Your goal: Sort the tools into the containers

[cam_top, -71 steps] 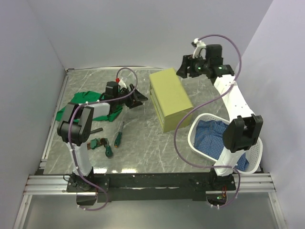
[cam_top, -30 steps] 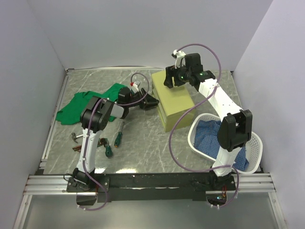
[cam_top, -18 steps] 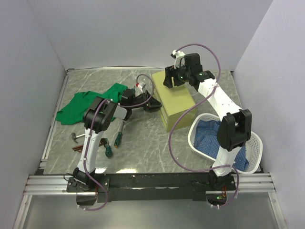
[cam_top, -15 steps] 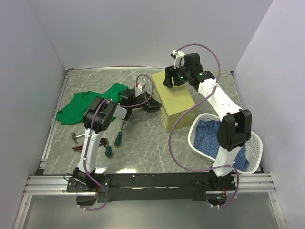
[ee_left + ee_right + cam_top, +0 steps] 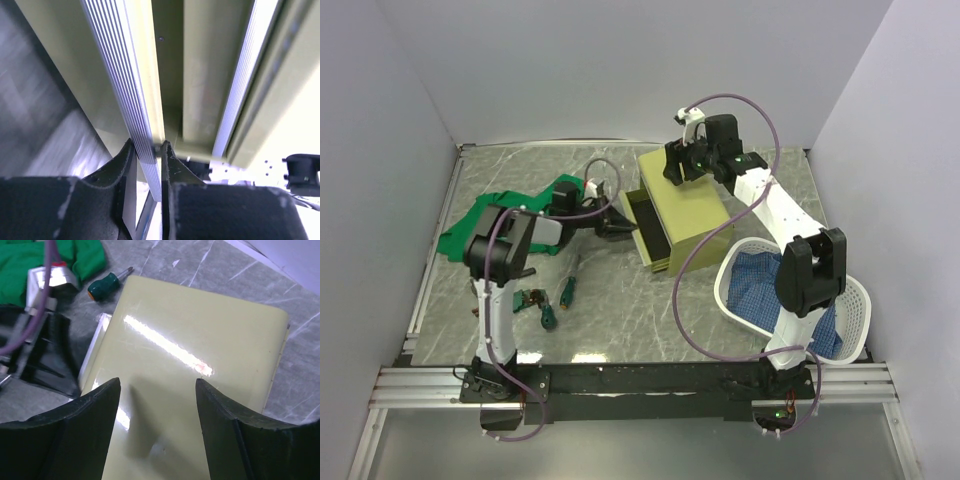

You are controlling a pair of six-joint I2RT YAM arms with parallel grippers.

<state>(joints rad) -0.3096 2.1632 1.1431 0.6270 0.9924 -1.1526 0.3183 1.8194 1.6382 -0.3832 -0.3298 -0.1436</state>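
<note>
The olive-yellow chest stands mid-table with one pale-fronted drawer pulled out to the left. My left gripper is shut on that drawer's ribbed front edge. My right gripper hangs open just above the chest's top, holding nothing. Two green-handled screwdrivers and the hex keys lie near the left arm. Another screwdriver lies behind the chest by the cloth. The hammer is hidden.
A green cloth is spread at the left behind my left arm. A white laundry basket holding blue fabric sits to the right of the chest, beside the right arm. Walls close in on three sides.
My left gripper closed on the drawer's front edge and drew back to the left, sliding the drawer out of the chest. The right gripper has stayed over the chest top.
</note>
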